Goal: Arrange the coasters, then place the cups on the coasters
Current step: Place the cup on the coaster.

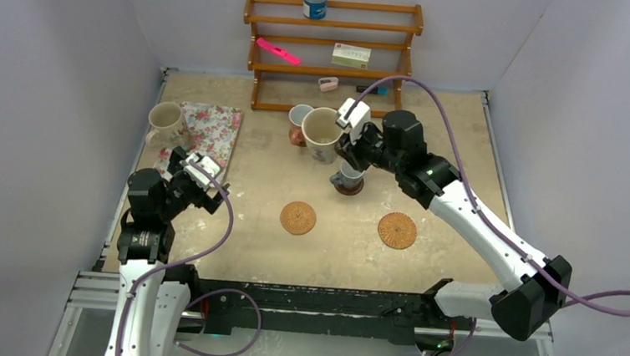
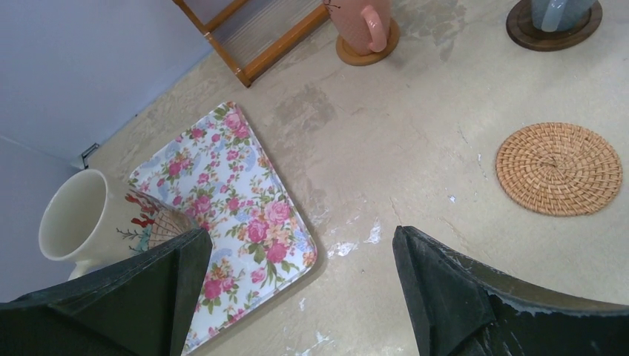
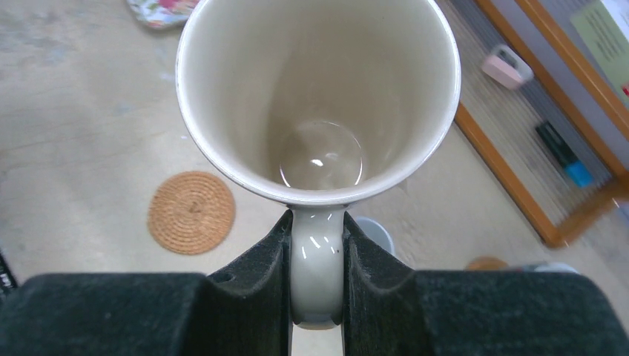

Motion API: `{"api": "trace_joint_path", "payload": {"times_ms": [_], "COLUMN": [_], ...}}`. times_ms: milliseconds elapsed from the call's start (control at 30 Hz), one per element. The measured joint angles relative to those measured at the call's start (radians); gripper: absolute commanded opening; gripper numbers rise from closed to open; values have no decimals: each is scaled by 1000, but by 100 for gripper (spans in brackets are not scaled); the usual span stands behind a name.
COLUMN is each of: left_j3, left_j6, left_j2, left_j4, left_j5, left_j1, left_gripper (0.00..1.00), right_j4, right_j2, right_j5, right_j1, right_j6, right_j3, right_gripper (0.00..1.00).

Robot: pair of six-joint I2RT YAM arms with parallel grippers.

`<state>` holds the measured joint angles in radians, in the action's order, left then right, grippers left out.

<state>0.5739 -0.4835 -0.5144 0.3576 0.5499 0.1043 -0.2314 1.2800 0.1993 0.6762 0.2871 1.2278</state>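
Observation:
My right gripper (image 1: 344, 140) (image 3: 317, 222) is shut on the handle of a large cream cup (image 1: 321, 133) (image 3: 319, 96), holding it upright above the table. Just below it a small grey-blue cup (image 1: 349, 177) (image 2: 552, 11) stands on a dark brown coaster (image 1: 348, 189) (image 2: 552, 30). A white-and-pink cup (image 1: 300, 120) (image 2: 361, 22) sits on a tan coaster (image 2: 367, 53). Two tan woven coasters (image 1: 298, 218) (image 1: 397, 231) lie bare. A second cream cup (image 1: 165, 121) (image 2: 78, 219) stands at the left. My left gripper (image 1: 203, 174) (image 2: 300, 297) hangs open and empty near it.
A floral rectangular mat (image 1: 213, 131) (image 2: 234, 211) lies under the left cream cup. A wooden rack (image 1: 330, 55) stands at the back with a blue-and-white canister (image 1: 315, 0) on top and small items on its shelves. Walls close in on both sides.

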Motion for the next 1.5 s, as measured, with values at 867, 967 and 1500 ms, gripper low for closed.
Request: {"api": "trace_joint_path", "payload": {"times_ms": [867,967,1500], "left_j3": [0,0,0], "left_j6": [-27,-32,-34], "left_j2": [-26,-26,-24], "left_j4": [30,31,33], "left_j5": [76,78,100], "left_j1": [0,0,13], "left_gripper": [100,100,100], "right_j4": [-103,-123,-177], "right_j2": [-348,-369,-301], "right_j5": [-100,-105,12], "right_j1": [-268,-303,-636], "right_j6": [-17,-18,-85], "right_j3": [-214,-214,-211], "right_gripper": [0,0,0]}}
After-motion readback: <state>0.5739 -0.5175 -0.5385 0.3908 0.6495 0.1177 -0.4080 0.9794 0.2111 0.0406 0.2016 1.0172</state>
